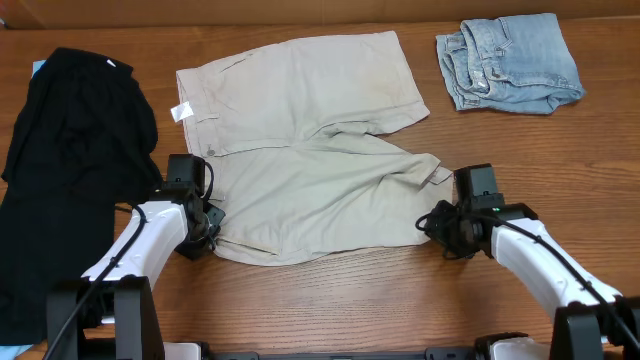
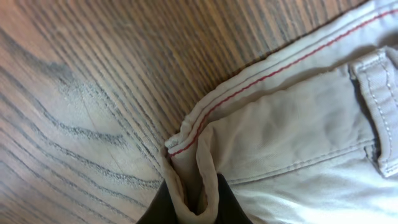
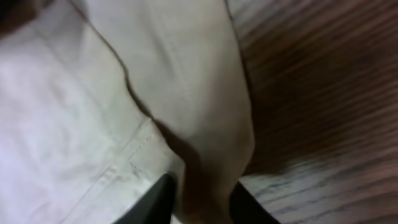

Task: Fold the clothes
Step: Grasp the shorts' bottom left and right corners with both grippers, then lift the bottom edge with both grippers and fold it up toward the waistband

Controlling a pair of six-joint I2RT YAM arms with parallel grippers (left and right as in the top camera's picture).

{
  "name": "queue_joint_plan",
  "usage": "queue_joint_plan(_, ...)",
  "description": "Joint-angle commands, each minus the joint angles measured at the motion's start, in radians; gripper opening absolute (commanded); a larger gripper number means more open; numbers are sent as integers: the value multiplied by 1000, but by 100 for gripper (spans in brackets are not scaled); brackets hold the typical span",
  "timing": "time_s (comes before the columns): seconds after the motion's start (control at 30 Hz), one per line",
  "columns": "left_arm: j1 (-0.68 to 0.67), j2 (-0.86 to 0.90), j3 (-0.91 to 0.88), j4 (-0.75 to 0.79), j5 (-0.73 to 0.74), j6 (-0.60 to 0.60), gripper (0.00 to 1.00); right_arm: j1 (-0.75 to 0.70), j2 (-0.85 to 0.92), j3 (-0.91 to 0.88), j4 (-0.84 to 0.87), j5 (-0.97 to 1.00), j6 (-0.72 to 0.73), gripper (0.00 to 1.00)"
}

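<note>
The clothes [image 1: 300,130], a pair of pale beige shorts, lie spread on the wooden table [image 1: 350,300], waistband to the left and legs to the right. My left gripper [image 1: 207,232] sits at the near-left waistband corner. In the left wrist view this gripper [image 2: 196,199] is shut on a pinched fold of the red-stitched waistband [image 2: 298,143]. At the near leg's hem, on the right, is my right gripper [image 1: 432,222]. The right wrist view shows beige cloth [image 3: 93,93] filling the gap between its dark fingers [image 3: 202,199].
A large black garment [image 1: 70,150] covers the table's left side, close to my left arm. A folded light-blue denim piece [image 1: 510,62] lies at the back right. A small white label [image 1: 181,111] sticks out at the shorts' waistband.
</note>
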Motion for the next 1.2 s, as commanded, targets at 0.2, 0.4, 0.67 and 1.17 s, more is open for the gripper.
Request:
queue_joint_plan(0.2,4,27,26,-19,-17,292,4,-3,16,21,-23,31,7,4)
queue_joint_plan(0.4,4,21,227,-207,-21,367,4,-79,-66,175,-214,60,-19,4)
queue_joint_plan(0.67,4,-7,620,-541,-74,412,4,-178,-144,549,-519,58,-166,4)
queue_joint_plan(1.17,4,-95,961,-872,-73,476,4,-193,-269,888,-814,58,-234,4)
